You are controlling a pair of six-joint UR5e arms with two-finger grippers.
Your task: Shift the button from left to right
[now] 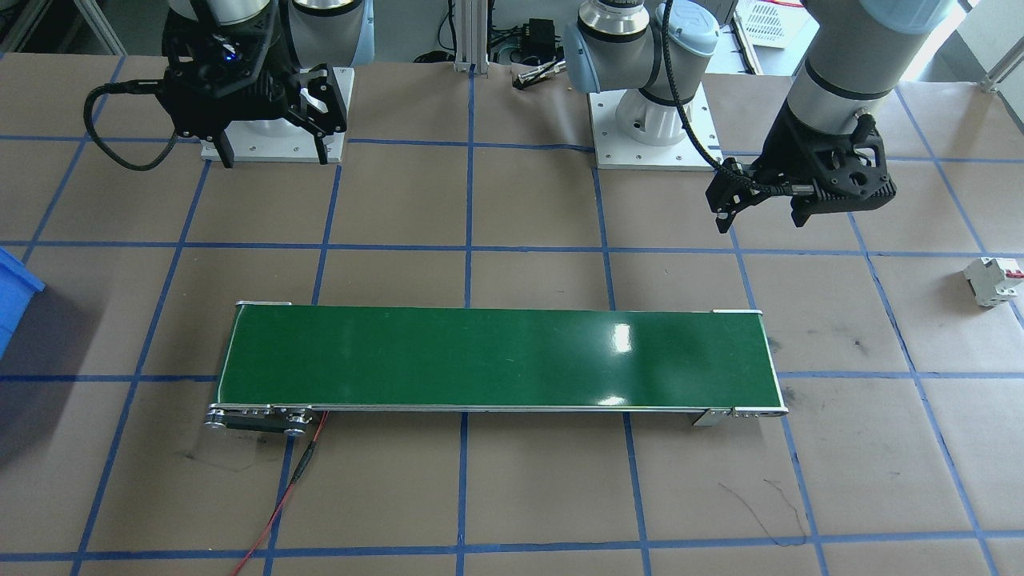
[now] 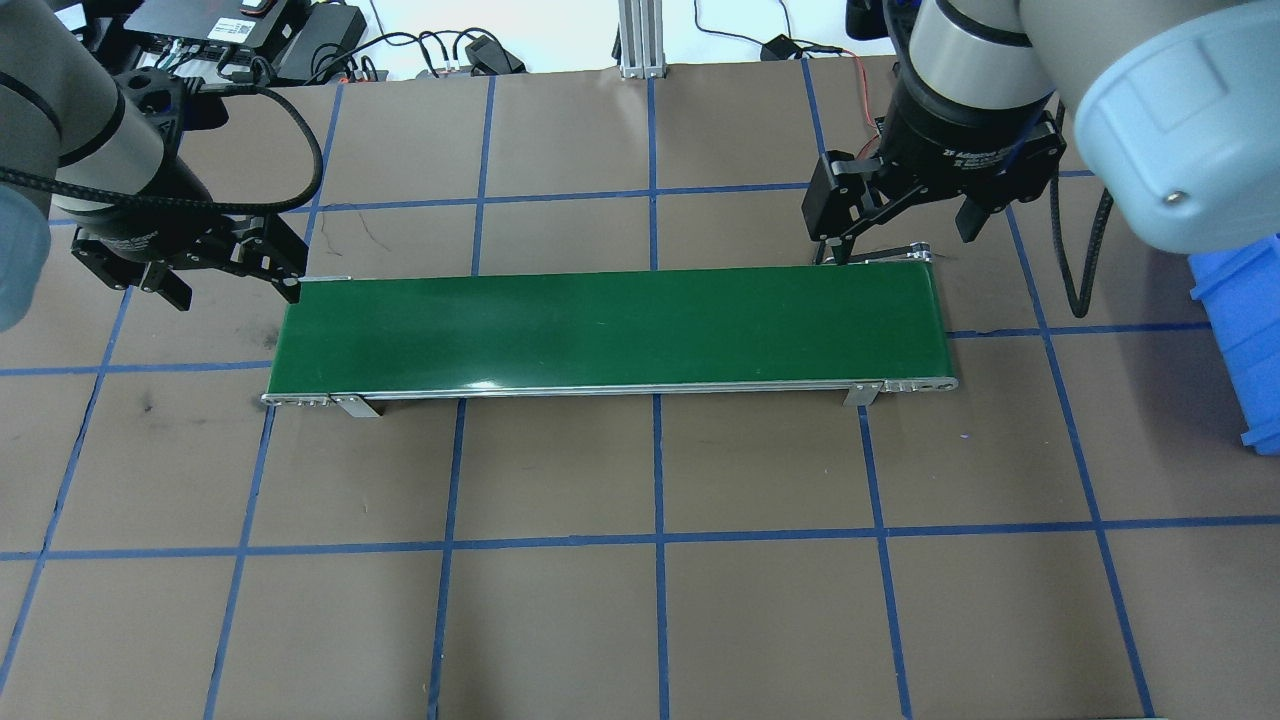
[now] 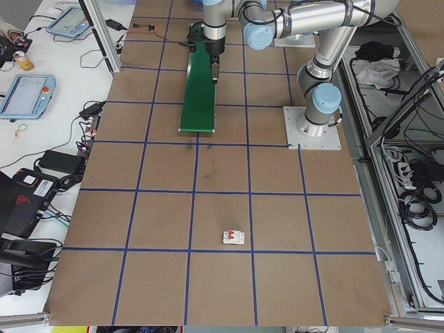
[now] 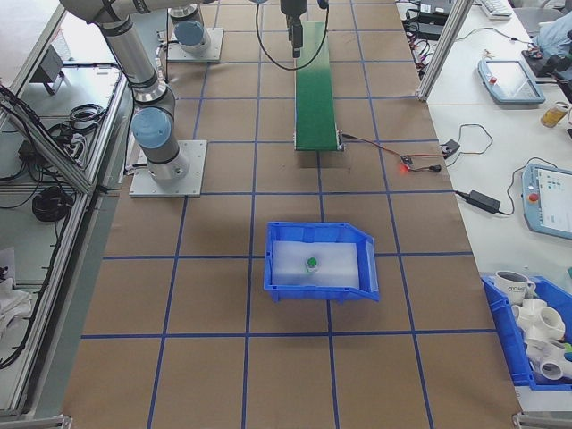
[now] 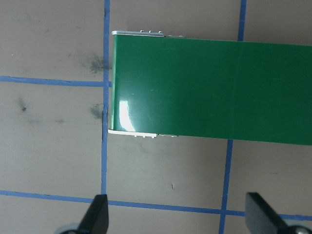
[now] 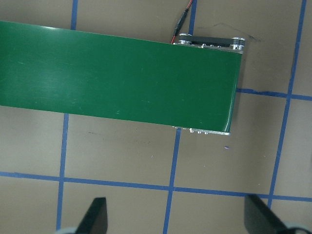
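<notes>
Conveyor belt (image 2: pixel 610 330) lies green and bare across the taped table (image 2: pixel 640 600), and both grippers hover above its ends with fingers spread wide and empty: the left gripper (image 2: pixel 215 275) at one end, the right gripper (image 2: pixel 905 225) at the other. Beyond the belt's right end, the button (image 4: pixel 312 263) sits inside the blue bin (image 4: pixel 320 289). Well past the left end lies a white circuit breaker (image 1: pixel 994 280).

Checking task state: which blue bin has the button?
The blue bin on the table, past the conveyor's end: the green-capped button sits in it. The other blue bin, off the table, holds white fittings.
</notes>
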